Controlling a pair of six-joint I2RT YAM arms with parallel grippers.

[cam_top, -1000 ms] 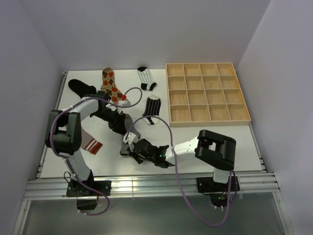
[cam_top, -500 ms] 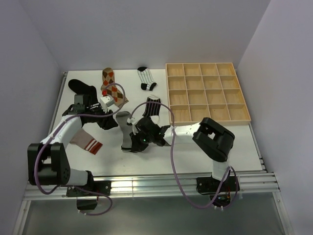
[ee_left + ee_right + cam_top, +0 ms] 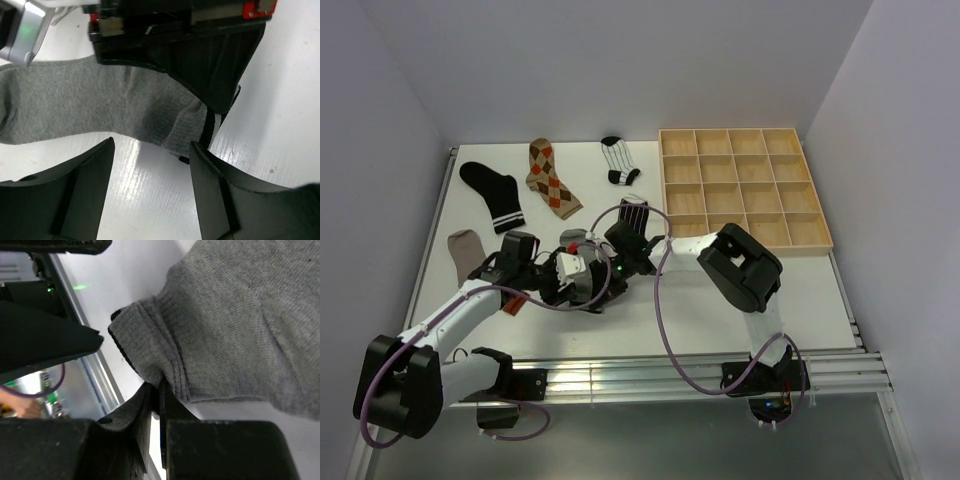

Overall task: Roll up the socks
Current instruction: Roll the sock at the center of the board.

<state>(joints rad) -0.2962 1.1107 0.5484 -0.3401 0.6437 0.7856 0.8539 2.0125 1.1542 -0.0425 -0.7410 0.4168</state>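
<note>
Grey sock [image 3: 590, 292]: lies flat on the counter [image 3: 800, 290] near the middle of its near half, between the two grippers. In the left wrist view the grey sock [image 3: 75, 110] runs across the frame, with its ribbed cuff at the right.

Right gripper [image 3: 600, 268]: reaches in from the right and sits low over the cuff end of the grey sock. In the right wrist view the right gripper [image 3: 159, 387] has its fingers pressed together on a fold of the cuff – the grey sock [image 3: 240, 330] is pinched at that edge and spreads away from it.

Left gripper [image 3: 578, 285]: comes in from the left, just beside the right gripper. In the left wrist view the left gripper [image 3: 150, 170] is spread, its two fingers [image 3: 85, 190] apart with bare counter between them – the sock lies just beyond the tips, not gripped.

Other socks, all flat on the counter:
- black sock [image 3: 490, 190], far left;
- argyle sock [image 3: 552, 177], just right of it;
- striped sock [image 3: 617, 160], near the far edge;
- second striped sock [image 3: 635, 215], just beside the tray's near-left corner;
- taupe sock [image 3: 465, 252], at the left edge.

Tray [image 3: 745, 190]: on the far right of the counter.
</note>
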